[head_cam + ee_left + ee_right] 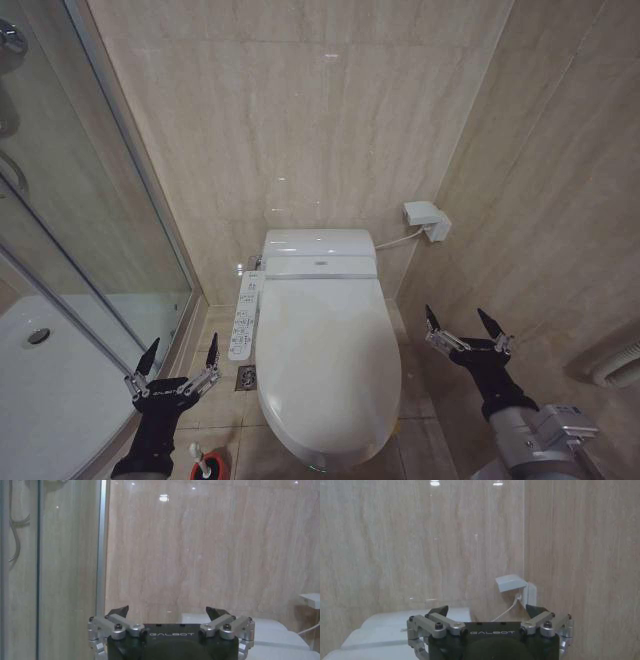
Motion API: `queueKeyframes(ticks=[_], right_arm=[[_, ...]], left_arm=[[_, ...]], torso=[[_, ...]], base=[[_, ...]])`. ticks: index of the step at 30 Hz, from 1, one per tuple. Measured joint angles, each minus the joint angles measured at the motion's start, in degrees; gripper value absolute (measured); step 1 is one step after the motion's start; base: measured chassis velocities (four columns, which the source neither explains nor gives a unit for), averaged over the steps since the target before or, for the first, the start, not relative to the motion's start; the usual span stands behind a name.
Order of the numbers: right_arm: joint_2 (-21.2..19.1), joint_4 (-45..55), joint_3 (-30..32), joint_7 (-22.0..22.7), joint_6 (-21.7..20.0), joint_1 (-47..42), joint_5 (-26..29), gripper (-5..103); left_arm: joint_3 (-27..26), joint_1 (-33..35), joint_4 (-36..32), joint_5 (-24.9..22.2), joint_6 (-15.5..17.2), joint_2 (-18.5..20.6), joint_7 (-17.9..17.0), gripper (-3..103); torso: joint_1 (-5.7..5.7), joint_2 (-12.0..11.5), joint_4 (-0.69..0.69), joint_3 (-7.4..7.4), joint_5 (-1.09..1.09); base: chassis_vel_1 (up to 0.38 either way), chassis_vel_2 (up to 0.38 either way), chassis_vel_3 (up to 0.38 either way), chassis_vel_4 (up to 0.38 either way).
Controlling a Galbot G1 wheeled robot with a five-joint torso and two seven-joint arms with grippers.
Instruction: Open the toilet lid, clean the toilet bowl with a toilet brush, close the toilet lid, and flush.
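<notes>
The white toilet lid (325,360) lies shut over the toilet bowl, which it hides. A white control panel (243,316) runs along the toilet's left side. The toilet brush (206,464) stands in a red holder cup on the floor at the lower left, just right of my left arm. My left gripper (180,352) hovers open to the left of the lid, level with the panel's near end. My right gripper (464,322) hovers open to the right of the lid, near the side wall. Both hold nothing. Each wrist view shows its gripper, left (168,611) and right (489,610), facing the back wall.
A glass shower enclosure (90,230) with a white tray stands close on the left. A floor drain (247,377) sits between toilet and shower. A white socket box (426,219) with a cable is on the side wall, right of the tank (318,250). Tiled walls close in.
</notes>
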Motion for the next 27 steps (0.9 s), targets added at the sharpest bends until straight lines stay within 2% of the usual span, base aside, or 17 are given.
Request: queueKeyframes(ticks=[27], right_arm=[[-0.2,-0.1,-0.1,-0.6,0.3,0.1,-1.4,100]], left_arm=[[0.0,0.0,0.0,0.0,0.0,0.0,0.0,100]], torso=[[0.00,0.0,0.00,0.00,0.00]], base=[[0.000,0.000,0.000,0.000]])
